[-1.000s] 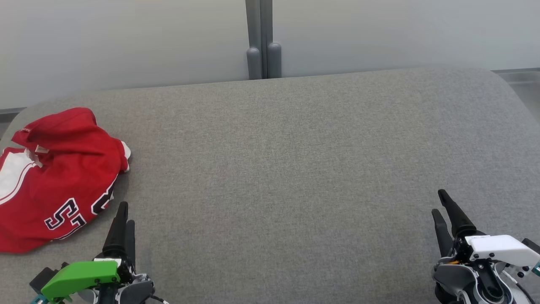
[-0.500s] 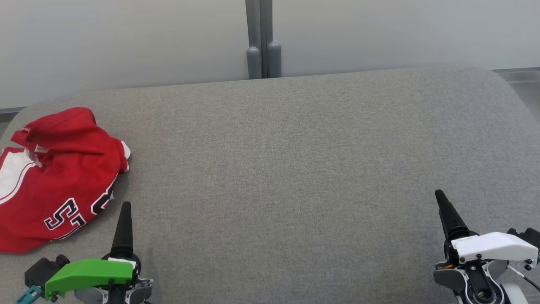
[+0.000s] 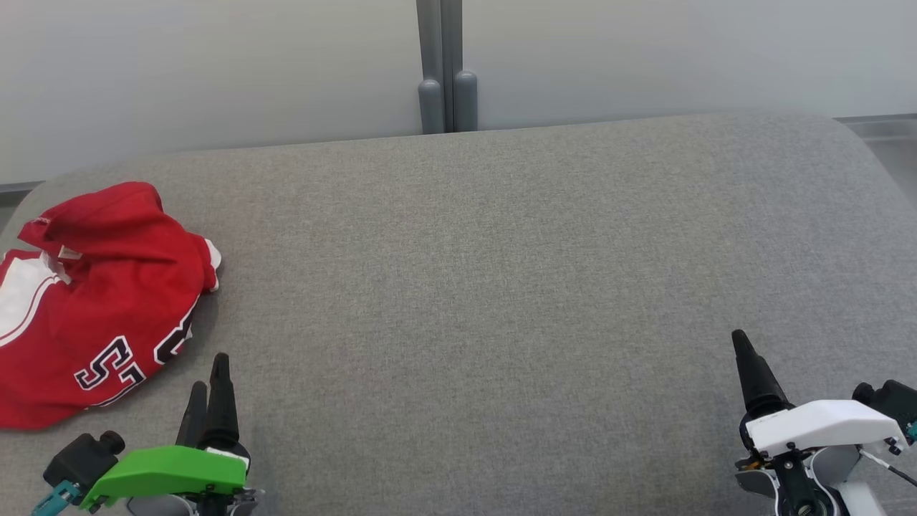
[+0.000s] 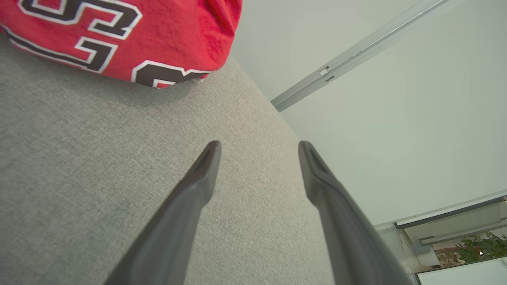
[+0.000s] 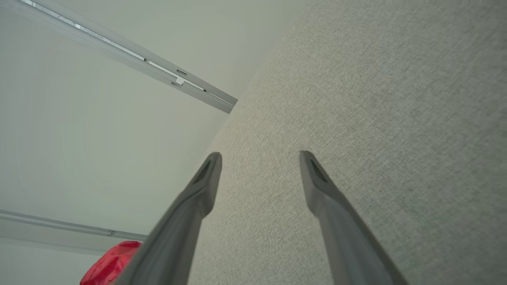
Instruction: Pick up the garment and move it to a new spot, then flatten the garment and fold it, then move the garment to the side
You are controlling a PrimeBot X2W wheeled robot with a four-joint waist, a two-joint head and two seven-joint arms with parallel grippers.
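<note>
The garment (image 3: 93, 301) is a red jersey with white trim and dark lettering, lying crumpled at the left end of the grey cushioned surface (image 3: 501, 287); its lettered hem (image 4: 119, 35) fills the upper left of the left wrist view, and a red corner (image 5: 111, 263) shows in the right wrist view. My left gripper (image 3: 209, 373) hovers just right of the garment's near edge, open and empty (image 4: 257, 147). Far off at the lower right, my right gripper (image 3: 738, 340) is open with nothing between its fingers (image 5: 259, 156).
A grey post (image 3: 445, 68) stands against the pale wall behind the surface's back edge. The surface's rounded right corner (image 3: 852, 136) drops to the floor.
Both grippers have drawn back a little toward the bottom edge and rolled about their wrists. The garment has not moved.
</note>
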